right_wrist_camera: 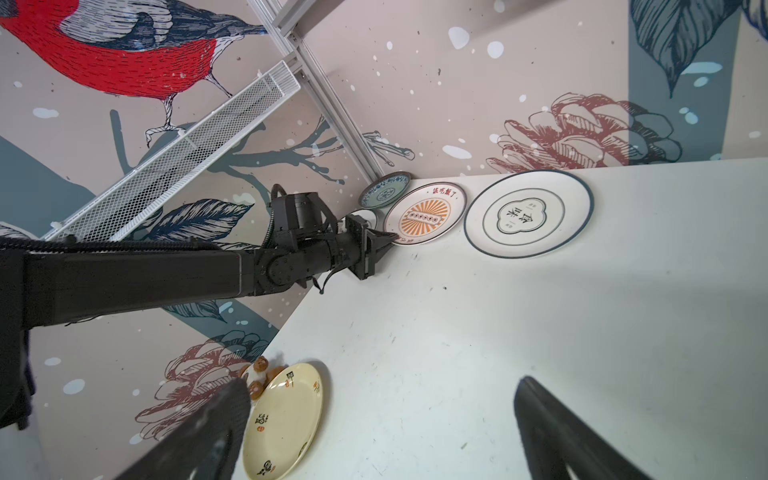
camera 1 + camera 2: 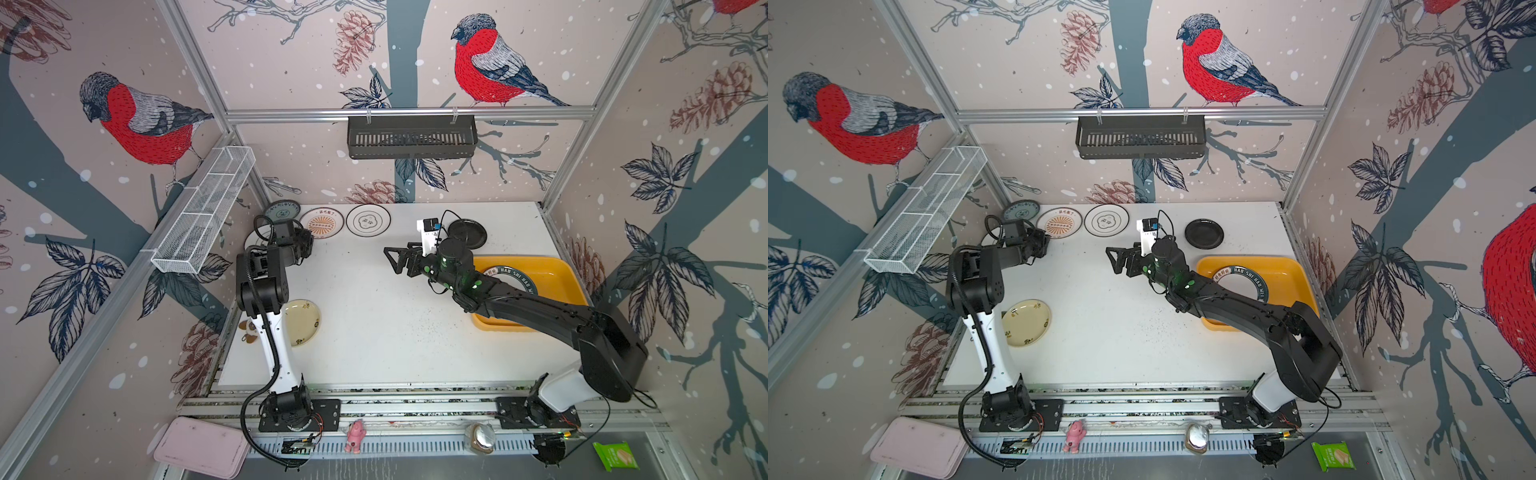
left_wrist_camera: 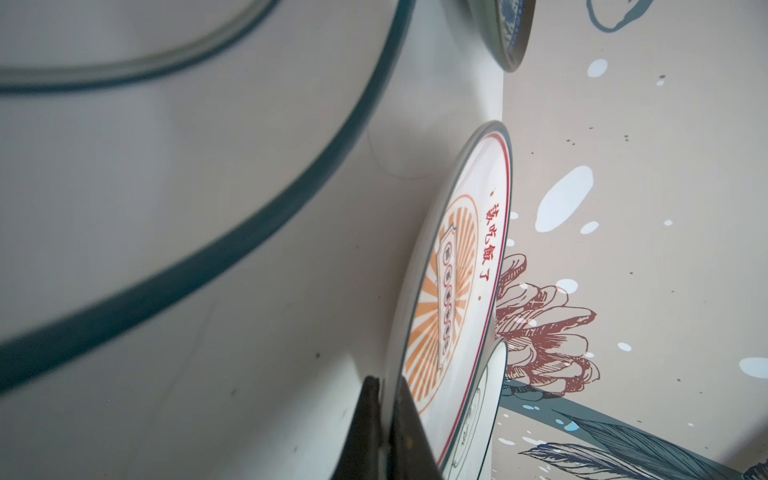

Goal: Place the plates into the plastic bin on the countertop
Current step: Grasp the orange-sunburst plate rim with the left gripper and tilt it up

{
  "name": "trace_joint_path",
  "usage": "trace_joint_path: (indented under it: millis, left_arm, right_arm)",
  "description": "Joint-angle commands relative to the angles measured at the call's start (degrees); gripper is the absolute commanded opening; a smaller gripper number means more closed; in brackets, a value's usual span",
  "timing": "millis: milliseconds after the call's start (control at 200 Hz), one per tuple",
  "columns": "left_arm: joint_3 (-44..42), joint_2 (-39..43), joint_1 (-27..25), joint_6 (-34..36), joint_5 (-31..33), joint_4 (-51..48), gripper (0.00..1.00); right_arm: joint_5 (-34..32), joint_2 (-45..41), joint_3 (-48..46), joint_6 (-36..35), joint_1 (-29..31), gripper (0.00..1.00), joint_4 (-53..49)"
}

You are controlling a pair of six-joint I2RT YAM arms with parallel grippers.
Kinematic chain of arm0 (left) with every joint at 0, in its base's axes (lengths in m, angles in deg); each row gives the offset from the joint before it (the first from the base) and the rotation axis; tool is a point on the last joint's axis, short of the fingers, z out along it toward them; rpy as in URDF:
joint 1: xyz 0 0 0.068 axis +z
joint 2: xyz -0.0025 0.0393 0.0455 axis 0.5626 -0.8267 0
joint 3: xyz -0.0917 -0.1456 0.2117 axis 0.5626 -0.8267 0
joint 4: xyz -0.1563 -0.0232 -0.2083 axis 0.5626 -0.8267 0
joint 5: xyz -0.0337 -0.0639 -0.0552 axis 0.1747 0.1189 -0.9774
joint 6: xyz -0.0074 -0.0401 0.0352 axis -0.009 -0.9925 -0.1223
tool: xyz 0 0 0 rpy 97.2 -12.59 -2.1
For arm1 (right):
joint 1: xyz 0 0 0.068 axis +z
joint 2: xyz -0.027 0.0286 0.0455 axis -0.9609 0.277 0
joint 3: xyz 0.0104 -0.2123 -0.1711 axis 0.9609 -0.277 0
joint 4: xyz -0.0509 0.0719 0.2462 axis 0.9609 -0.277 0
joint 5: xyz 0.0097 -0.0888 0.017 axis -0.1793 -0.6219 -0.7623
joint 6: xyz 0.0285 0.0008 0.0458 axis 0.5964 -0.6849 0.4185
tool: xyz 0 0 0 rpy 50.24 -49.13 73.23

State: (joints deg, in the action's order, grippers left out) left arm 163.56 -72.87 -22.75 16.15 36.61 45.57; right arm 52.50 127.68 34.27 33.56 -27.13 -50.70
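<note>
Big white tabletop (image 2: 374,340) fills the middle, speckled with dark crumbs, and on its right side sits the yellow plastic bin (image 2: 557,282), partly under the right arm, with one lettered-rim plate (image 2: 1246,286) lying flat inside it. Right hand (image 2: 392,259) hangs above the middle of the tabletop, jaws spread wide, nothing between them. Across at the far left corner the left hand (image 1: 391,240) is pinched narrow on the near rim of the sunburst plate (image 2: 321,223); the left wrist view shows that rim caught between the two dark fingers (image 3: 409,436), though whether the plate is off the surface I can't tell. That plate sits in a row along the far edge: flower-outline plate (image 2: 368,220) just beside it toward the right, grey-teal plate (image 2: 283,211) tucked in the corner on its other side. A white teal-ringed plate (image 2: 250,242) lies mostly hidden under the left wrist. Black plate (image 2: 1204,233) rests just beyond the bin's far wall, and the cream plate (image 2: 303,322) lies at the left edge beside the left arm
</note>
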Motion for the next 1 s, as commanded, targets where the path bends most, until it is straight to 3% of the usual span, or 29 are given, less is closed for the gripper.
trace_joint_path:
  millis: [0,175,420,846,996]
  left_arm:
    - [-3.1,4.5,0.3,-0.3,0.1,0.6,0.00]
    - [-9.2,12.7,0.6,1.4,1.6,-0.2,0.00]
    - [-16.2,22.1,0.5,3.3,-1.5,-1.6,0.00]
    - [-18.8,37.6,0.5,19.0,-9.8,-17.0,0.00]
    - [-23.1,45.0,0.1,21.8,-13.2,-17.6,0.00]
  right_arm:
    - [-4.4,-1.8,-0.3,-0.6,0.0,1.00,-0.3]
    - [-4.8,-4.0,-1.9,0.5,-0.2,1.00,0.7]
    - [-4.1,-5.4,-4.8,4.1,-1.0,0.99,1.2]
    - [1.2,-5.3,-6.7,8.2,-3.7,0.99,1.8]
    - [2.6,-5.3,-6.5,9.3,-4.1,0.99,1.7]
